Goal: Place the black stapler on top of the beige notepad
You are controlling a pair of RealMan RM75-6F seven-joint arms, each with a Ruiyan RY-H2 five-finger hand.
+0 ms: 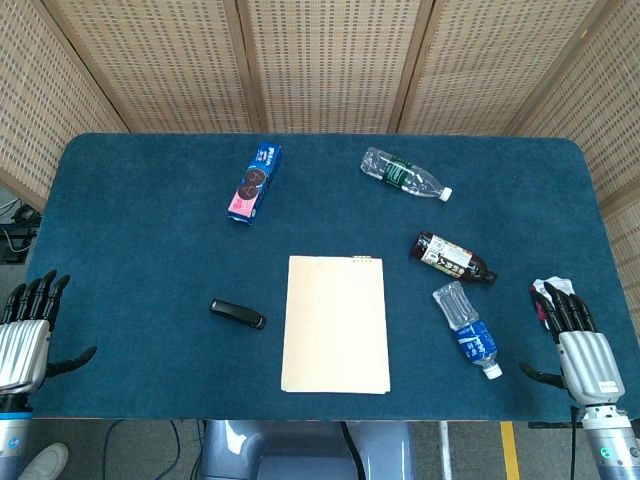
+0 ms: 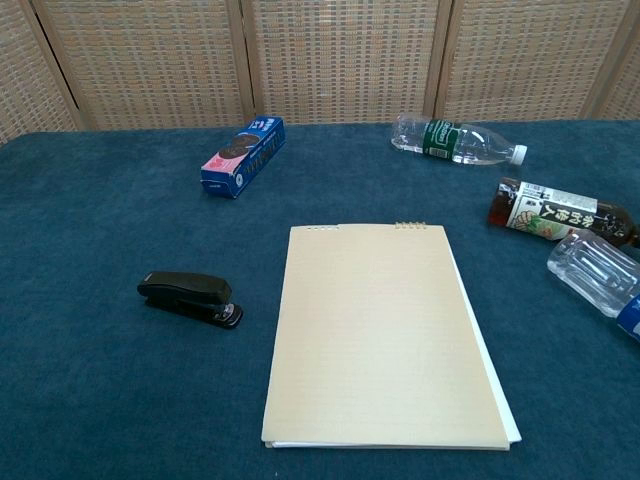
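stapler: black stapler [image 1: 238,314] lies on the table [image 1: 140,220], at 9 o'clock of the beige notepad [image 1: 335,324], close but apart.
robot hands: left robot hand [image 1: 25,335] and right robot hand [image 1: 580,345] both spread, holding nothing.
your move: go with the left, grab it across its narrow body.
containers: three bottles [image 1: 404,174] lying at 1–3 o'clock, contents hard to tell.

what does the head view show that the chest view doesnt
Only the head view shows the two robot hands: the left hand and right hand, both open, empty, hovering over the near corners of the blue felt-covered table. It also shows the whole clear plastic bottle with the blue label, which the chest view cuts off.

The chest view adds nothing new, only a closer look.

Both show the black stapler lying left of the beige notepad, apart from it, the blue cookie box, the clear green-labelled bottle and the dark-drink bottle.
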